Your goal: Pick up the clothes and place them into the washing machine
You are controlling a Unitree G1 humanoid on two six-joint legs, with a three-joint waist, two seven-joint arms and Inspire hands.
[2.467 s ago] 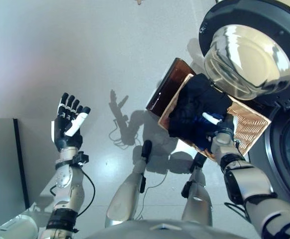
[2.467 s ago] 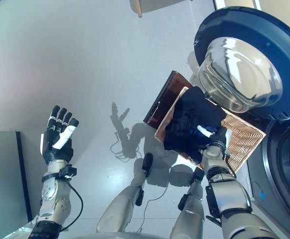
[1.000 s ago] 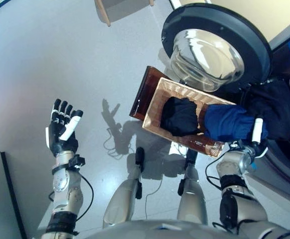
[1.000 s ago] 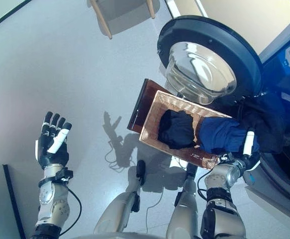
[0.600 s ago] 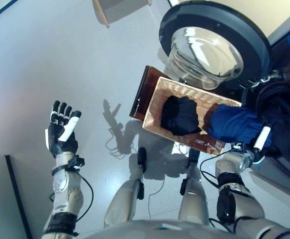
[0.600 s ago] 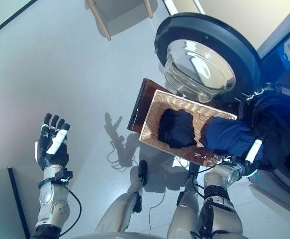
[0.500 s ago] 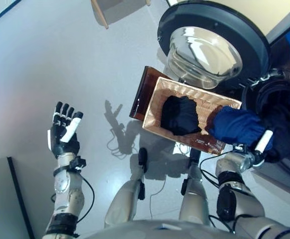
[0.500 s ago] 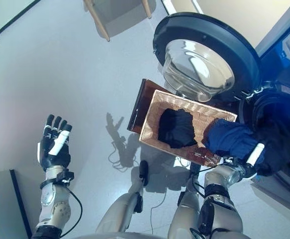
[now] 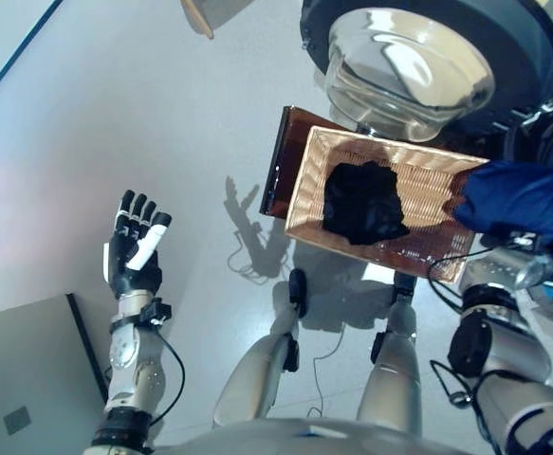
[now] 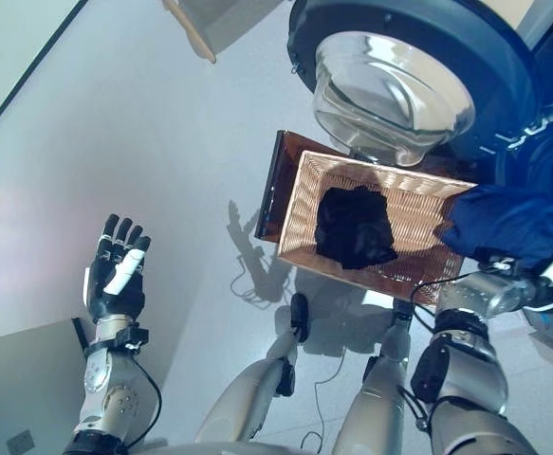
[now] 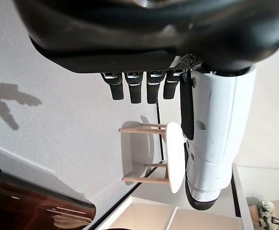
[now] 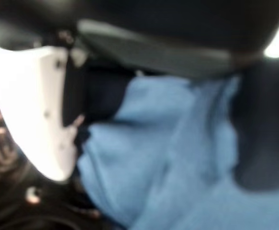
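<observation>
Carried rightward off the basket (image 9: 390, 248); blue garment (image 9: 527, 199) in right hand (image 10: 527, 289).

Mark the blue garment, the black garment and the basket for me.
blue garment (image 9: 527, 199), left eye view, middle of the bundle.
black garment (image 9: 364, 202), left eye view, centre of the heap.
basket (image 9: 306, 180), left eye view, its wicker side wall.

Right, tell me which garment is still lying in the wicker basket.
The black garment, bunched in the woven wicker basket. The blue garment is gripped by the right hand, off the basket's end.
</observation>
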